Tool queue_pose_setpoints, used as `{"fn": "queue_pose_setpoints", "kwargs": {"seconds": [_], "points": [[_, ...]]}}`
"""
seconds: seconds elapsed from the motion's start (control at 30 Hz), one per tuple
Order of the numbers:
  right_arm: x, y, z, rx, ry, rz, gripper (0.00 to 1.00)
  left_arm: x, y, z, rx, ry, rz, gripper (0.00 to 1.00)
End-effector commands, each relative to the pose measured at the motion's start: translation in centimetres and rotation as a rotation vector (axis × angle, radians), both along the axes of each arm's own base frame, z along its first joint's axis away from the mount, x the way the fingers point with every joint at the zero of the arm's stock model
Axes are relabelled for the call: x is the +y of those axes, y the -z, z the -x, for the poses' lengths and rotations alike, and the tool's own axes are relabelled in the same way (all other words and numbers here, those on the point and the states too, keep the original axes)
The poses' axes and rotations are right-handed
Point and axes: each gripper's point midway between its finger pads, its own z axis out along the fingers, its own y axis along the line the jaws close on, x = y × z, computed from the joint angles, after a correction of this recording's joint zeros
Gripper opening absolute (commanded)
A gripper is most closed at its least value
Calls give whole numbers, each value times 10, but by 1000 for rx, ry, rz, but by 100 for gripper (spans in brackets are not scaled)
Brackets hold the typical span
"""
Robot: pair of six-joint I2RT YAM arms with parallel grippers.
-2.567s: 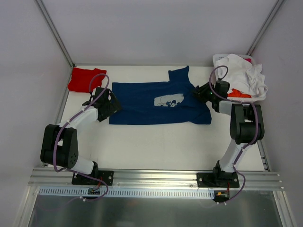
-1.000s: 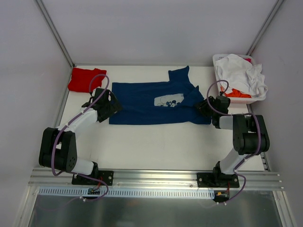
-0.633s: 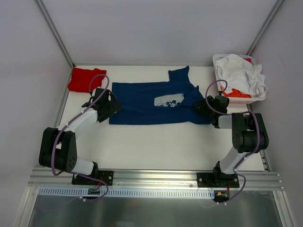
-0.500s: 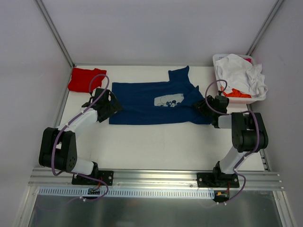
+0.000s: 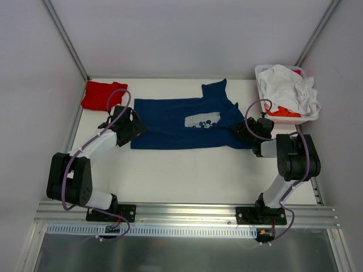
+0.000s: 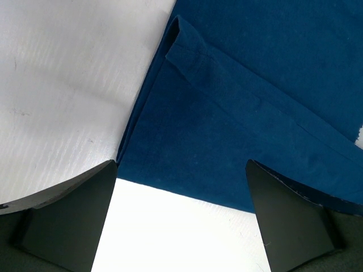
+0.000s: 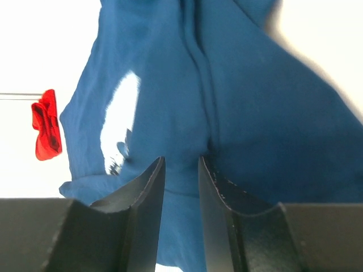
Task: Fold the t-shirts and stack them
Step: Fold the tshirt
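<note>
A navy t-shirt [image 5: 170,124] with a pale mouse print [image 5: 202,120] lies flat in the middle of the table, one sleeve pointing to the back. My left gripper [image 5: 136,128] stands open at its near left corner, and the hem [image 6: 187,192] runs across between the wide fingers [image 6: 68,215]. My right gripper [image 5: 243,128] is low over the shirt's right edge. Its jaws are narrowed but apart, with navy cloth [image 7: 255,102] showing through the gap of the right gripper [image 7: 181,161]. A folded red t-shirt [image 5: 102,95] lies at the back left.
A white basket [image 5: 259,70] at the back right holds crumpled white tees [image 5: 289,88] and an orange one [image 5: 286,112]. Grey walls with metal posts close in the table on three sides. The red tee [image 7: 45,124] shows far off in the right wrist view.
The right gripper has moved from the shirt's upper right toward me, down to its lower right edge, and is still moving. The left arm and shirt are unchanged.
</note>
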Motion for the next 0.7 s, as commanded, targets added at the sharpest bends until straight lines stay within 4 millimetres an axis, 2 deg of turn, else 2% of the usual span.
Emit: {"fn": "queue_pose_setpoints", "kwargs": {"seconds": [0.0,0.3,0.67], "points": [[-4,0,7,-1,32,-32,33,-1,1,0,1,6,-11,99],[-4,-1,20,-6,43,-47,33,-1,0,1,-1,4,-7,99],[-3,-8,0,-29,31,-35,33,0,-1,2,-6,6,-11,99]]}}
